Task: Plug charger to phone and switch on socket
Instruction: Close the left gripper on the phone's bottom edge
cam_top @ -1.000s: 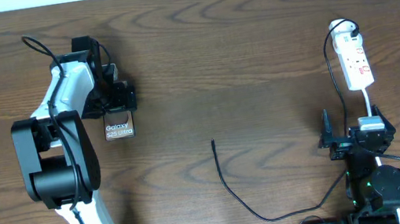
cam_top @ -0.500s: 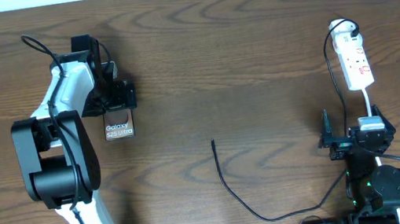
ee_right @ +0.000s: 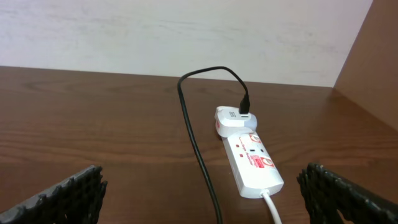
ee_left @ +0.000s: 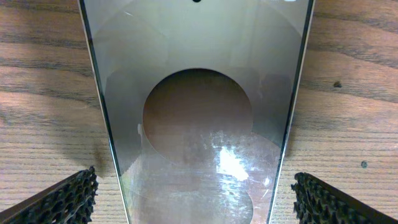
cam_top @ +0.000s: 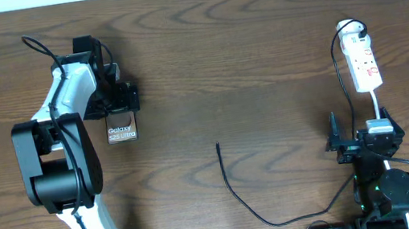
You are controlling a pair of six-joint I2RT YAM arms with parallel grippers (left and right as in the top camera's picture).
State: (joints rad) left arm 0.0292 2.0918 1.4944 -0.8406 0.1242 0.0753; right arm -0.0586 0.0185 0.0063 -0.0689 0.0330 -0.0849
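Table (cam_top: pixel 259 41): brown wood, everything I'm driving sits on it.
Left arm (cam_top: pixel 69 135): stretched out over the left side.
Left gripper (ee_left: pixel 199 202): spread wide either side of the phone's end, gaps on both sides, gripping nothing.
Right gripper (ee_right: pixel 208 193): wide open too, empty, facing the socket.
Socket (cam_top: pixel 364 64): far right, white plug in its far end.
Phone (cam_top: pixel 121 131): flat, screen up, on the left, partly under my left gripper.
Charger (cam_top: pixel 237 195): thin black cable, tip lying loose mid-table, well apart from the phone.
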